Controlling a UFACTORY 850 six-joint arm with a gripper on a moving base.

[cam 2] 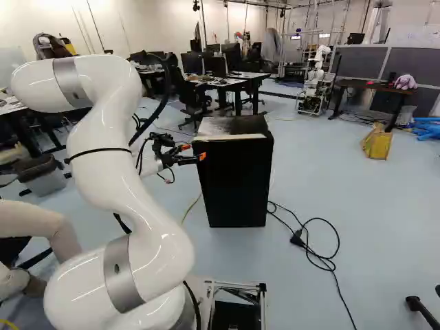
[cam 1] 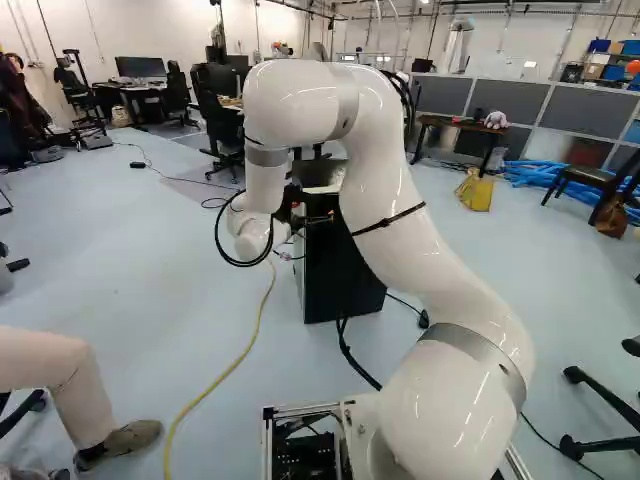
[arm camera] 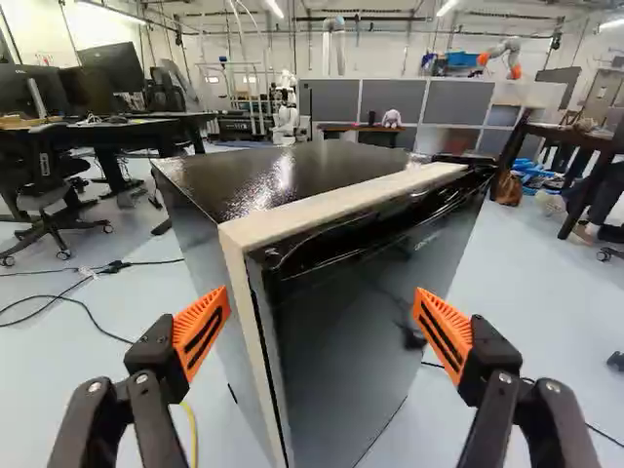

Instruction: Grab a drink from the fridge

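on the pale blue floor (cam 1: pixel 150 260) stands a black fridge (cam 2: pixel 237 182), jaws spread wide nearby

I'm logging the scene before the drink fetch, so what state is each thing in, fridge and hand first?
Fridge: upright
Fridge door: closed
Hand: open, not gripping anything
Black cable: lying in loose loops on the floor
Yellow cable: uncoiled, curving across the floor
Monitor: screen dark
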